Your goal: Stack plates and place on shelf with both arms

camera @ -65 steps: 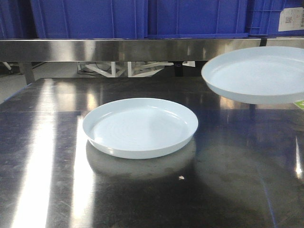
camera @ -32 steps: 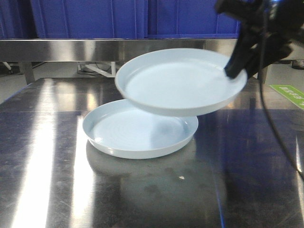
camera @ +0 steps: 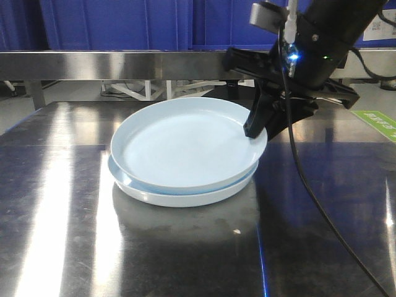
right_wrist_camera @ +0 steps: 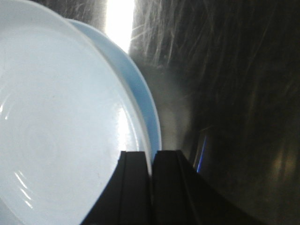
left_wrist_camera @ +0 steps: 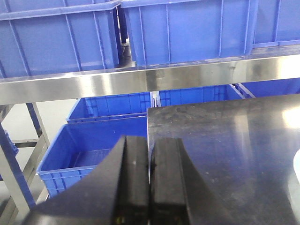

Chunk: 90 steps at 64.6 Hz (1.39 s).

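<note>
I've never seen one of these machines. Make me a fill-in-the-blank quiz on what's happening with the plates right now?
The right claw pinches the upper plate by its ____.
The lower plate lies on the steel tabletop, making ____ plates in all.
The left claw is shut and holds ____.
The crates above the shelf are ____.
Missing words: rim; two; nothing; blue.

The right gripper (camera: 254,131) is matte black, with wedge-shaped fingers (right_wrist_camera: 136,187) that taper toward flat tips. Behind it, the bulky black wrist housing (camera: 318,37) carries a small lit blue lamp (camera: 293,56) and a grey camera block (camera: 266,13). A thin black cable (camera: 297,162) trails below. The left gripper (left_wrist_camera: 150,145) looks the same, black and wedge-shaped.
</note>
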### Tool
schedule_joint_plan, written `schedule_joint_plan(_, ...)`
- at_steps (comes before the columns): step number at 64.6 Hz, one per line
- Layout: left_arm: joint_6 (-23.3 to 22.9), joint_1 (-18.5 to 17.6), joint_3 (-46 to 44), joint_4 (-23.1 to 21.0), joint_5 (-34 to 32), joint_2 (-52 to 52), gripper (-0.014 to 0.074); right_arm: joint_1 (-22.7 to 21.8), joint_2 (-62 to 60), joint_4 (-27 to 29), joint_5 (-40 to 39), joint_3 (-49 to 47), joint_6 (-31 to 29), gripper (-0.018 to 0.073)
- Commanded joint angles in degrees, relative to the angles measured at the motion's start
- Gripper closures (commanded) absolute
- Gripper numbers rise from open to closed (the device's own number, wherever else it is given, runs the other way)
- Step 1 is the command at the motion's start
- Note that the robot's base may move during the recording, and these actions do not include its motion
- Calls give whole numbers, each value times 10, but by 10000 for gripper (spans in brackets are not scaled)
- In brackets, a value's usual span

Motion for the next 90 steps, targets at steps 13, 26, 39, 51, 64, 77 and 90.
schedule_joint_plan(13,-3,1,-18,0,-50,3,516,5,-15,16,-27,-15,7,479)
schedule_joint_plan(26,-3,1,-18,0,-50,3,516,5,-15,16,-28,-15,9,319)
schedule_joint_plan(39,-3,1,-18,0,-50,3,516,5,-15,16,-25,-15,9,241)
schedule_joint_plan(51,-3,1,-18,0,-50,3,516,5,-13,16,-22,-15,9,204)
schedule_joint_plan(64,-3,1,-18,0,-50,3,516,5,-3,16,-10,-15,9,204)
schedule_joint_plan(77,-3,1,-18,0,-50,3,516,5,-1,16,-9,-15,9,204)
schedule_joint_plan(90,-3,1,-18,0,-50,3,516,5,8,16,-5,-15,12,204)
